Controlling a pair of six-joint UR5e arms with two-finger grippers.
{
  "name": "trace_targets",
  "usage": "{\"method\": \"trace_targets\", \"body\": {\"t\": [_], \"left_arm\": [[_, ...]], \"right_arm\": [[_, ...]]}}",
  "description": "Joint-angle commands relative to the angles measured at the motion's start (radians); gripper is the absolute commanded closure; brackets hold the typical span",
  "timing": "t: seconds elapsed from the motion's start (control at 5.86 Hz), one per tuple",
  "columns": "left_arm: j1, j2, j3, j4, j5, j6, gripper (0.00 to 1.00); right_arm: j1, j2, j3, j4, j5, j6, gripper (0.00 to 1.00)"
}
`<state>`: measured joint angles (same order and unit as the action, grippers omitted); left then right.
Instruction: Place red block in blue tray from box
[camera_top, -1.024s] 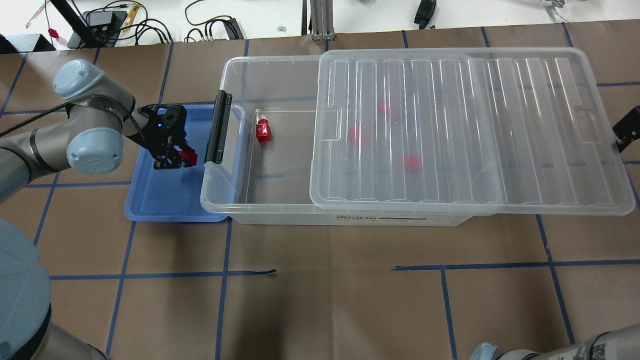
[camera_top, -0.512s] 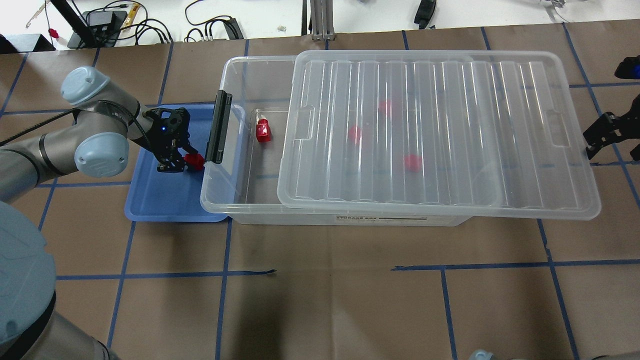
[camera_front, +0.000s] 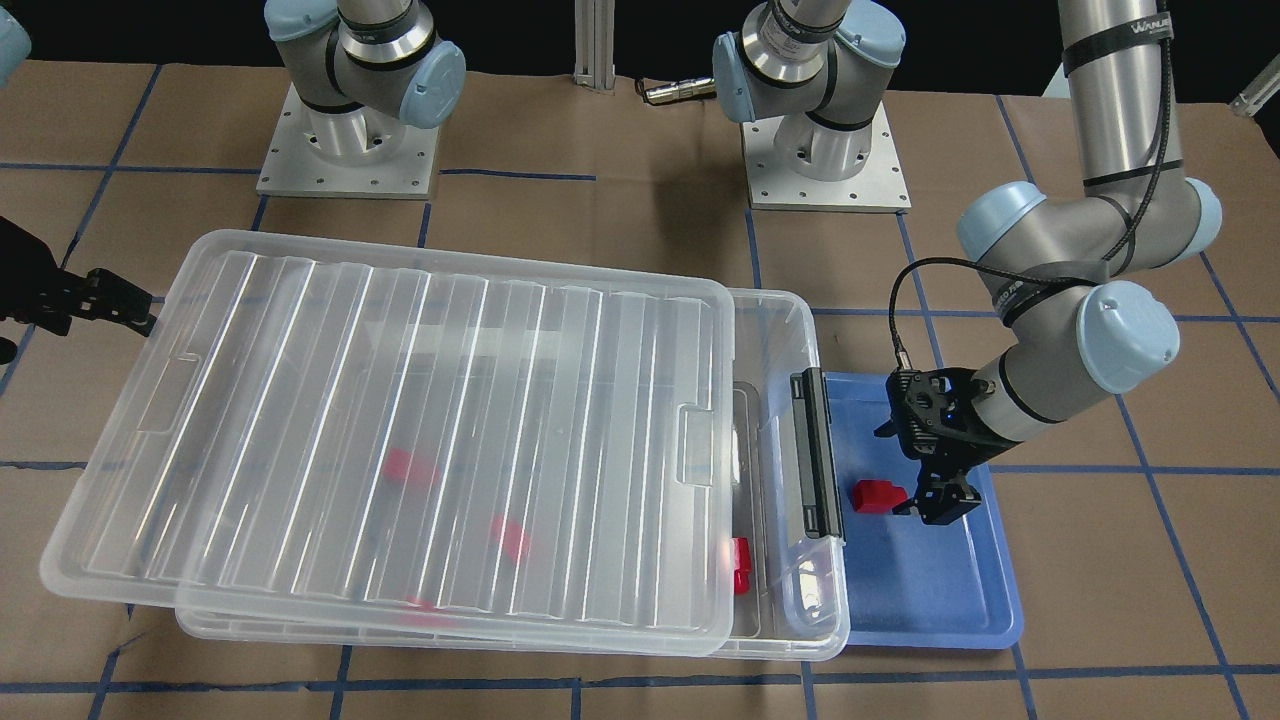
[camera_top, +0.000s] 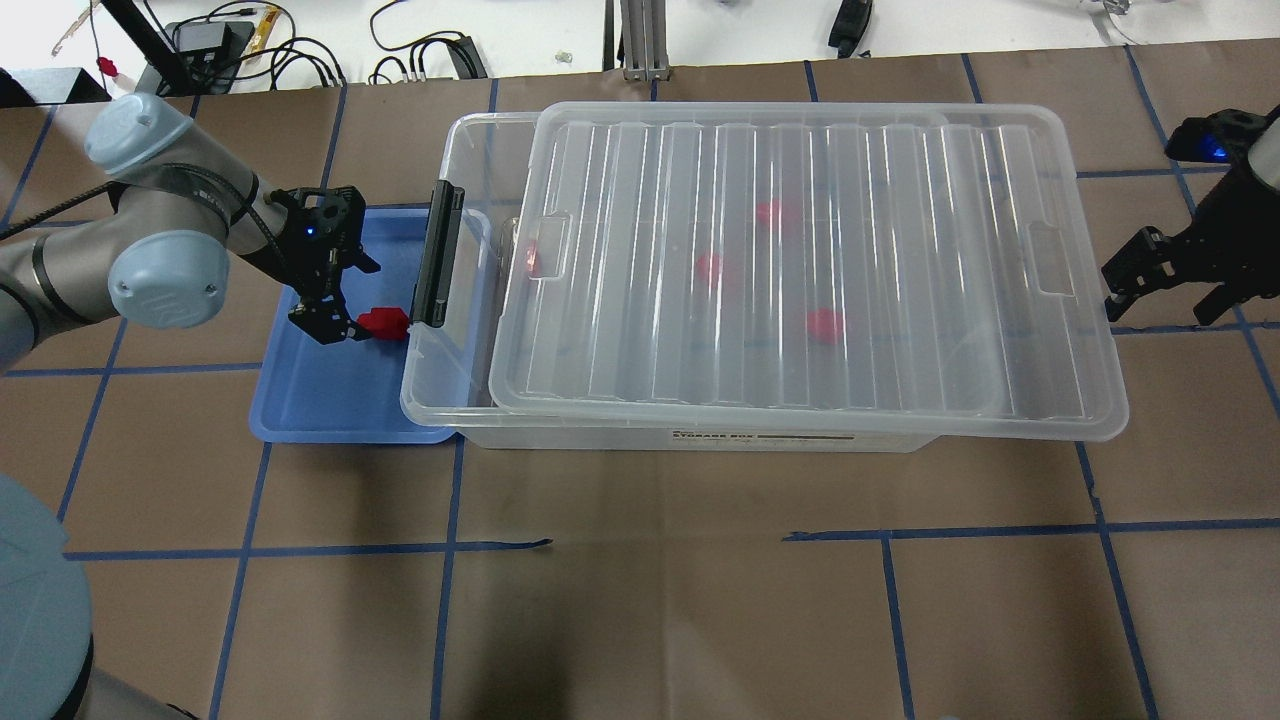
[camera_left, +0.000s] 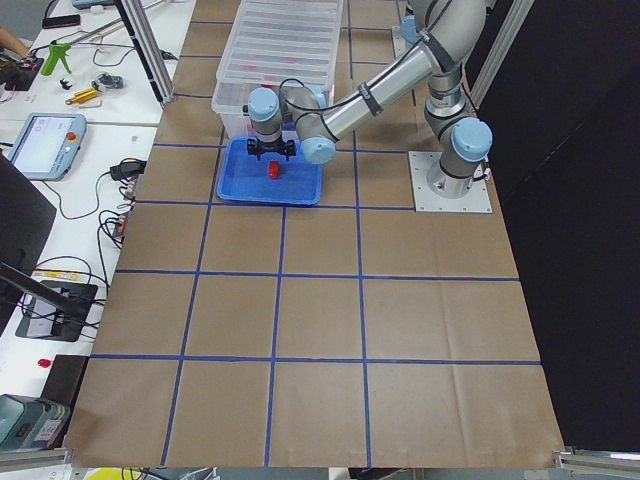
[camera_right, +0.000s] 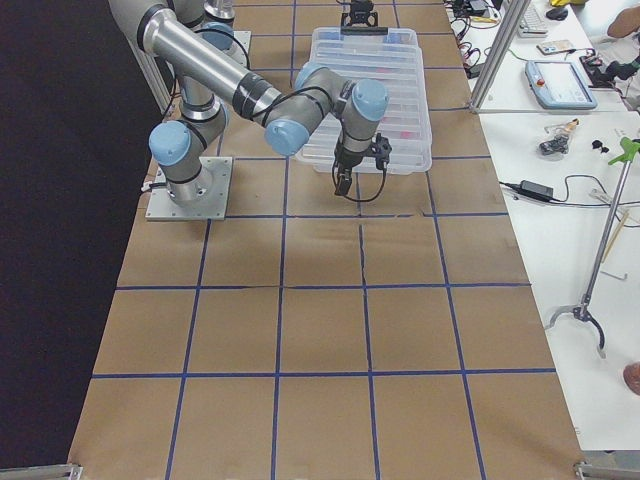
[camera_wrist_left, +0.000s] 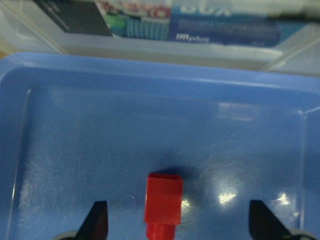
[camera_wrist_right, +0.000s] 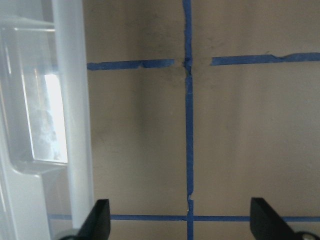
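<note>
Since a second ago the left gripper (camera_front: 938, 503) has let go of the red block (camera_top: 383, 323), and the lid (camera_top: 800, 270) has slid along the box (camera_top: 470, 150) toward its latch end; the right gripper (camera_top: 1168, 288) has come into the overhead view at the far short end.

That red block lies flat on the floor of the blue tray (camera_top: 330, 405), close to the tray's edge that meets the box; in the left wrist view its stub points away from the box. The left gripper hangs just above it, spread wide, a finger on either side and neither touching. The tray sits on the desk (camera_top: 640, 600) against the box's short end, under the black latch bar (camera_top: 437, 255).

The lid covers nearly all of the box, leaving a narrow strip open by the latch; four other red blocks (camera_top: 710, 268) show blurred through it. The right gripper is spread and empty, pressed against the lid's edge, pushing it along.
</note>
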<state>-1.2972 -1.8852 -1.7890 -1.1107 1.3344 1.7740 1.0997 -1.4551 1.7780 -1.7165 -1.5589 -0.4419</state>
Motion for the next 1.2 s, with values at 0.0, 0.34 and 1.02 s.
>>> {"method": "trace_targets", "body": {"t": [0.0, 0.34, 1.02], "left_arm": [[-0.025, 0.139, 0.058, -0.221, -0.006, -0.146, 0.02], [-0.110, 0.245, 0.103, -0.337, -0.001, -0.450, 0.02], [-0.198, 0.267, 0.118, -0.319, 0.008, -0.904, 0.02]], "right_arm": [[0.043, -0.004, 0.005, 0.000, 0.023, 0.006, 0.00], [0.104, -0.004, 0.003, -0.003, 0.023, 0.006, 0.00], [0.123, -0.069, -0.119, 0.020, 0.013, 0.043, 0.00]]}}
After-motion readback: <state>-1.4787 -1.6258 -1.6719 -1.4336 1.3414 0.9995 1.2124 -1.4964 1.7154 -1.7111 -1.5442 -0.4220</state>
